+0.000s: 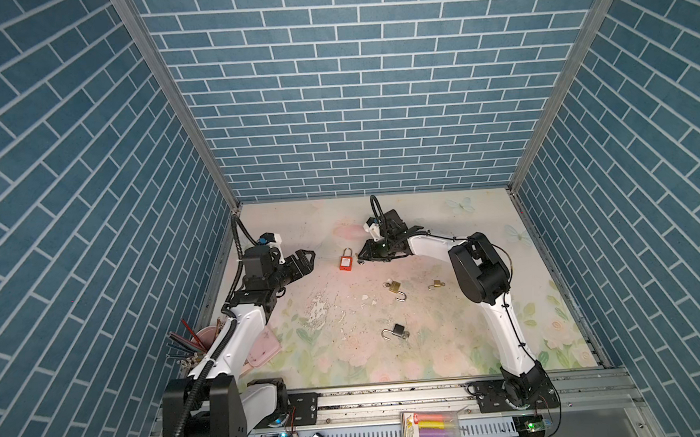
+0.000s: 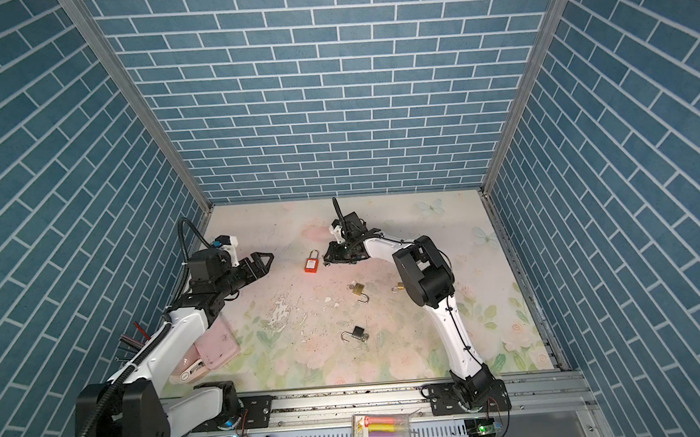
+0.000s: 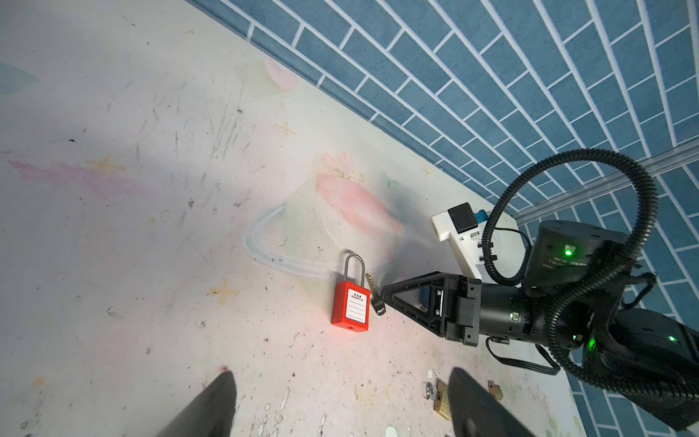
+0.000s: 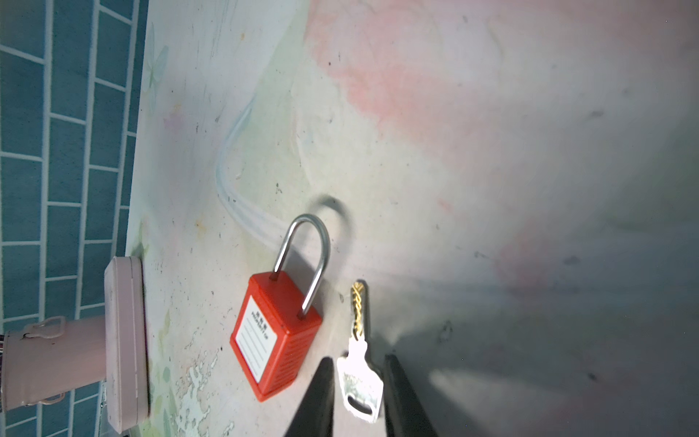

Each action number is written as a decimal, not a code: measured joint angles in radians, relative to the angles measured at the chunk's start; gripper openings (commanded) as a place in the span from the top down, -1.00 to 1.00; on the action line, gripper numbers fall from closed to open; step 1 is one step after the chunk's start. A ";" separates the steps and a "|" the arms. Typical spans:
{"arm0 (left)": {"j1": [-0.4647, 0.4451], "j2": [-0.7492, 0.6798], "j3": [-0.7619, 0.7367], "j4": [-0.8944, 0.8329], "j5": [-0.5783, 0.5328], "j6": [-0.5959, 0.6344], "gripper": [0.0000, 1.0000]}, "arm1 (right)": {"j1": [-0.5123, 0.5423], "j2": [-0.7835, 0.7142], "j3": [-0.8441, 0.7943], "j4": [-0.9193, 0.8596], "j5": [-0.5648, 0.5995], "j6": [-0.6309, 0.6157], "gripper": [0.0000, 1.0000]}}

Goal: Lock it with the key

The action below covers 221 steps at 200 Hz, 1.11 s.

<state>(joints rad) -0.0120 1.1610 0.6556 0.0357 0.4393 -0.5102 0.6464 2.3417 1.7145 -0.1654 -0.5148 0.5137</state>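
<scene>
A red padlock lies flat on the floral mat, its steel shackle seated in the body. The silver key lies on the mat just beside it, blade pointing along the shackle. My right gripper is low at the key, its fingers slightly apart on either side of the key's head with small gaps showing. My left gripper hovers wide open left of the padlock, holding nothing.
Nearer the front lie a brass padlock, a small brass one and a dark one, their shackles open. A pink case and a pencil cup sit by the left arm. A marker pack rests on the front rail.
</scene>
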 measured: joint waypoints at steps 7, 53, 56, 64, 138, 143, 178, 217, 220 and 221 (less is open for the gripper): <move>0.000 0.000 0.000 0.000 0.000 0.000 -0.76 | 0.002 0.005 0.007 -0.003 0.000 -0.003 0.50; 0.000 0.000 0.000 0.000 0.001 -0.003 -0.76 | 0.015 0.019 0.031 -0.014 0.000 -0.017 0.50; 0.000 0.000 0.000 0.000 0.001 -0.003 -0.76 | 0.015 0.019 0.031 -0.014 0.000 -0.017 0.50; 0.000 0.000 0.000 0.001 0.001 -0.003 -0.76 | 0.016 0.019 0.031 -0.014 -0.001 -0.017 0.50; -0.003 0.000 0.000 0.001 0.000 -0.003 -0.76 | 0.017 0.024 0.038 -0.015 -0.024 -0.017 0.50; -0.003 0.000 0.000 0.001 0.000 -0.003 -0.76 | 0.017 0.029 0.044 -0.015 -0.027 -0.016 0.50; -0.011 0.000 0.000 0.001 -0.001 -0.003 -0.76 | 0.017 0.041 0.060 -0.010 -0.038 -0.016 0.50; -0.026 -0.001 0.000 -0.002 -0.014 -0.001 -0.76 | 0.010 0.035 0.051 -0.006 -0.037 -0.016 0.50; -0.027 -0.001 0.000 -0.003 -0.016 0.000 -0.76 | 0.008 0.032 0.047 -0.005 -0.037 -0.016 0.49; -0.027 -0.001 0.000 -0.003 -0.017 0.000 -0.76 | 0.008 0.030 0.045 -0.006 -0.037 -0.016 0.48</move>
<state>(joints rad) -0.0391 1.1599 0.6556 0.0330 0.4221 -0.5102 0.6540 2.3714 1.7596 -0.1711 -0.5518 0.4973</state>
